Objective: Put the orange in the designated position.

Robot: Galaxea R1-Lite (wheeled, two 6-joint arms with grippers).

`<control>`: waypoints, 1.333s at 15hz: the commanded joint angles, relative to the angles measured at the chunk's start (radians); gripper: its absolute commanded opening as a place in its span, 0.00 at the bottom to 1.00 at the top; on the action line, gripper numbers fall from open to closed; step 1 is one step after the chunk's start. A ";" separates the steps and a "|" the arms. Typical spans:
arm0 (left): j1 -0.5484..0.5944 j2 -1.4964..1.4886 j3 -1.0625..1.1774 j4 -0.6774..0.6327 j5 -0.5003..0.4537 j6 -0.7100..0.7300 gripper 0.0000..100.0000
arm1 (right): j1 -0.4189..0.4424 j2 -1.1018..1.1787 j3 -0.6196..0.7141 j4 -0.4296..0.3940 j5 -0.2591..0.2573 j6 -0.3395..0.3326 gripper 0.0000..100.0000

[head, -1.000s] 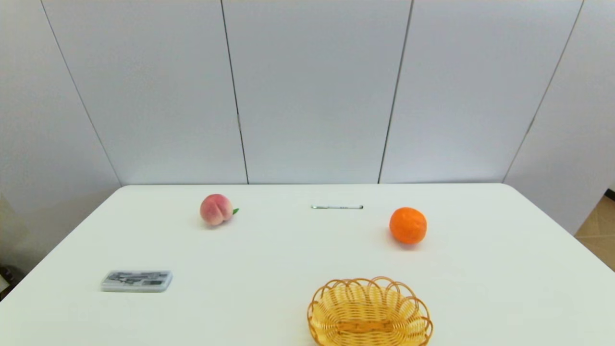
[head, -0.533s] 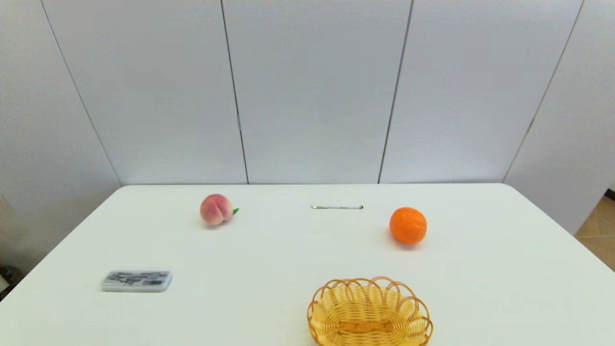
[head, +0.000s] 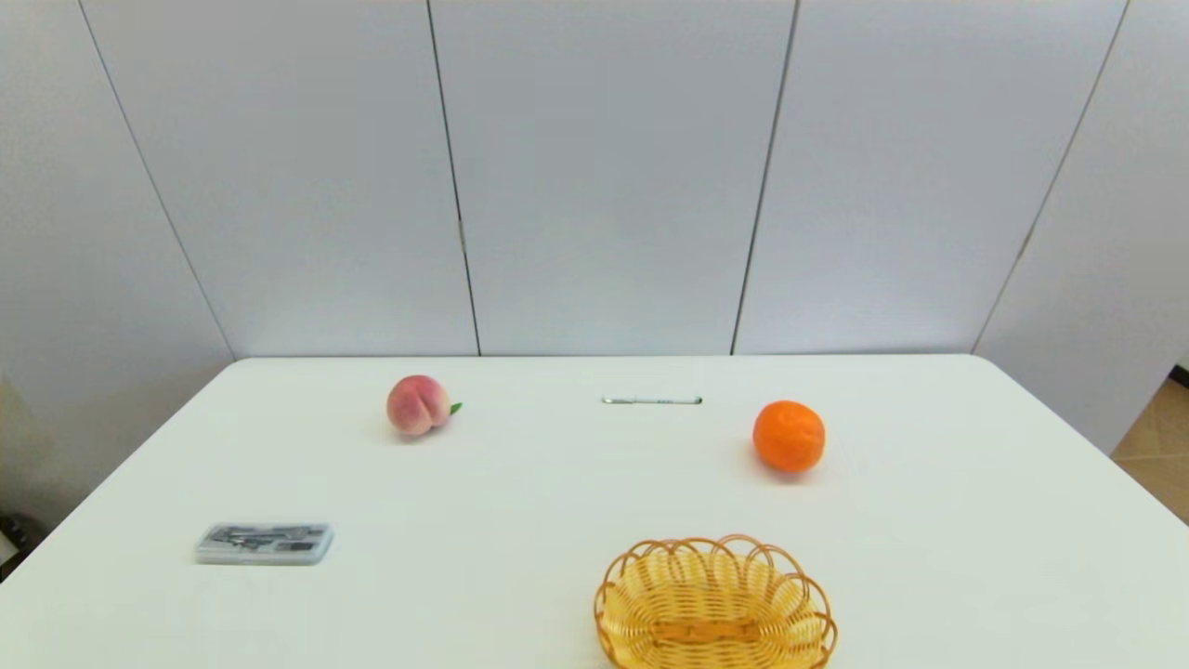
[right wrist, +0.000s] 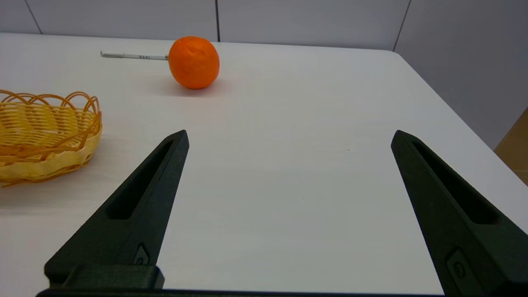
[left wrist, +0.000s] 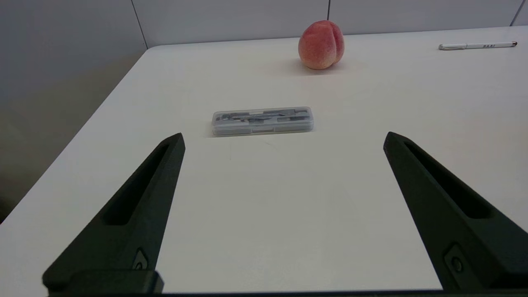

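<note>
The orange (head: 789,436) rests on the white table at the far right, also showing in the right wrist view as the orange (right wrist: 194,62). My right gripper (right wrist: 288,138) hangs open well short of it, low over the table's near right part, with nothing between its fingers. My left gripper (left wrist: 283,139) is open too, over the near left part of the table, facing a clear case. Neither arm shows in the head view. The designated position carries no mark that I can make out on the bare tabletop.
A pink peach (head: 418,405) lies far left. A white pen (head: 651,400) lies at the back middle. A yellow wicker basket (head: 713,606) stands at the front edge, below the orange. A clear plastic case (head: 264,543) lies front left.
</note>
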 commanded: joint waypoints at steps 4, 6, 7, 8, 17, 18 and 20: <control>0.001 0.001 0.000 0.000 0.000 0.000 1.00 | 0.000 0.001 0.000 0.001 -0.004 0.006 1.00; 0.001 0.001 0.000 0.000 0.000 0.000 1.00 | 0.000 0.001 0.000 0.001 -0.004 0.006 1.00; 0.000 0.001 0.000 0.000 0.000 0.000 1.00 | 0.000 0.001 0.000 0.001 -0.004 0.006 1.00; 0.000 0.001 0.000 0.000 0.000 0.000 1.00 | 0.000 0.001 0.000 0.001 -0.004 0.006 1.00; 0.000 0.001 0.000 0.000 0.000 0.000 1.00 | 0.000 0.001 0.000 0.001 -0.004 0.006 1.00; 0.000 0.001 0.000 0.000 0.000 0.000 1.00 | 0.000 0.001 0.000 0.001 -0.004 0.006 1.00; 0.001 0.001 0.000 0.000 0.000 0.000 1.00 | 0.000 0.001 0.000 0.001 -0.004 0.006 1.00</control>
